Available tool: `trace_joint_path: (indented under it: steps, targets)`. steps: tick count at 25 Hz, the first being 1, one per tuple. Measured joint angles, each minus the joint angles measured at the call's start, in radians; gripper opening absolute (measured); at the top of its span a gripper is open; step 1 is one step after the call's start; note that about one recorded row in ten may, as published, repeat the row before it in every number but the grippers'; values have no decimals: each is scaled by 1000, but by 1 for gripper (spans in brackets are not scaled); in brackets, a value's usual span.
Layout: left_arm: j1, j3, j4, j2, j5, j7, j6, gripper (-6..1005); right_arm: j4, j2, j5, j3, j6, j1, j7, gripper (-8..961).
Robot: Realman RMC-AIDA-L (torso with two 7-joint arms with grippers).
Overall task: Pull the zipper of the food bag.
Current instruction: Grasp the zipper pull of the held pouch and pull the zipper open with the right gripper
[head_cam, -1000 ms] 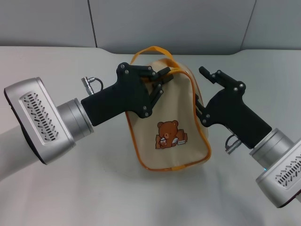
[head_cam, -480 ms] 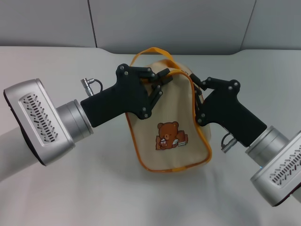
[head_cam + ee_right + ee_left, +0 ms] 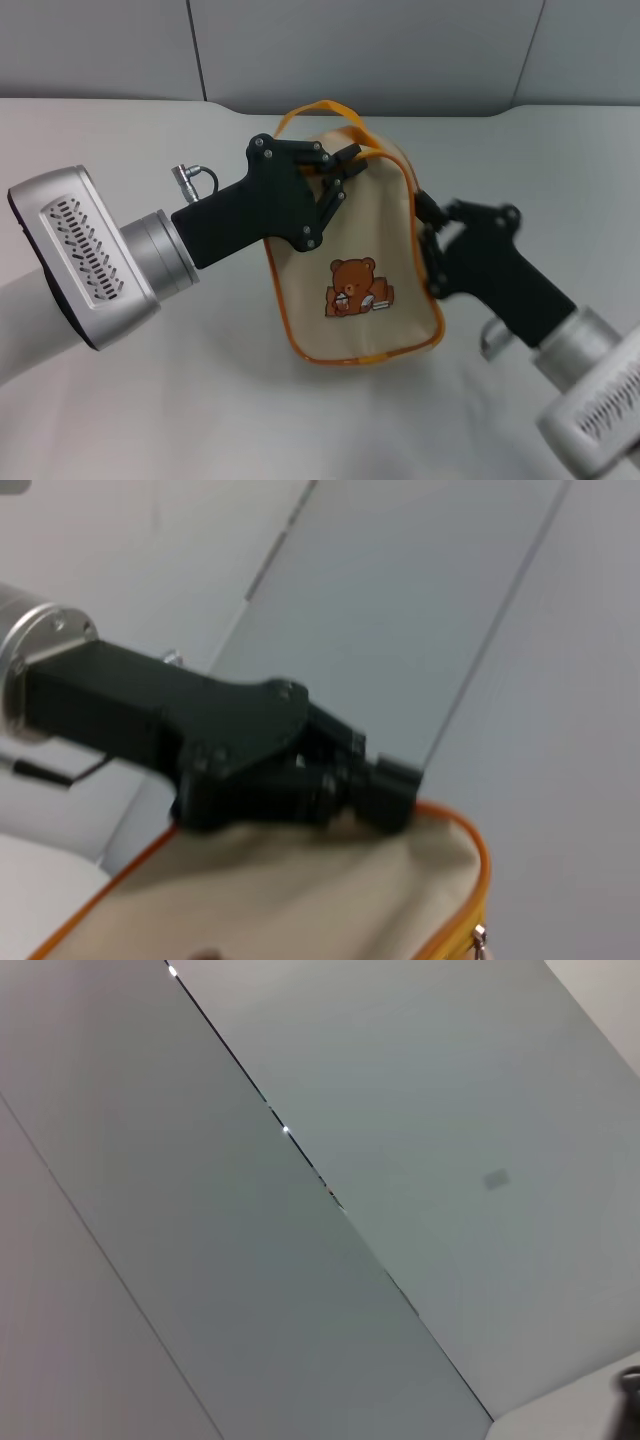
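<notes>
Two black grippers flank a boxy beige canvas food bag [image 3: 355, 270] on the white table [image 3: 150, 400]: left gripper [image 3: 345, 170] pinches its top edge; right gripper [image 3: 425, 225] closed on the yellow-orange zipper [image 3: 425, 275] at its side.

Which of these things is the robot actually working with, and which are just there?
In the job: food bag; zipper; left gripper, clamped on the bag's top edge; right gripper, at the bag's zipper side.
Just there: table; wall panels behind; orange strap handle.
</notes>
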Motion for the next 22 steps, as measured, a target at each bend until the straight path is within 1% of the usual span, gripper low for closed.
trace_joint_path:
  steps: [3,4,5,9,10,12,16,17,18,19,20,22]
  targets:
    - [-1,-2,0,0,-3,0,-1,59,1,0,-1,-6,-29,-76,-4,18]
    - [-2,-3,2,0,-5,0,-2,59,-1,0,-2,-10,-42,-125,-6,22]
    - [-2,-3,2,0,-5,0,-2,59,-1,0,-2,-10,-42,-125,-6,25]
    - [-4,-4,4,1,-6,0,-11,59,-16,-2,-9,-13,-78,-225,-11,39]
    - [-4,-4,4,1,-6,0,-11,59,-16,-2,-9,-13,-78,-225,-11,42]
    - [-5,-4,5,1,-6,0,-12,59,-31,-2,-17,-17,-84,-251,-12,49]
    - [-5,-3,5,2,-6,0,-12,59,-36,-2,-15,-18,-93,-260,-10,63]
    - [-5,-3,5,2,-7,0,-12,59,-35,-2,-10,-13,-134,-266,-1,66]
    - [-3,-3,3,2,-7,0,-12,60,-35,-2,-10,-13,-134,-266,-1,70]
    - [0,-3,2,2,-7,0,-10,68,-35,-2,-8,-11,-203,-276,6,73]
    - [0,-3,2,2,-7,0,-10,75,-35,-2,-8,-11,-203,-276,6,77]
    - [6,-9,-1,2,-8,0,-7,90,-37,-1,-7,-8,-263,-286,7,83]
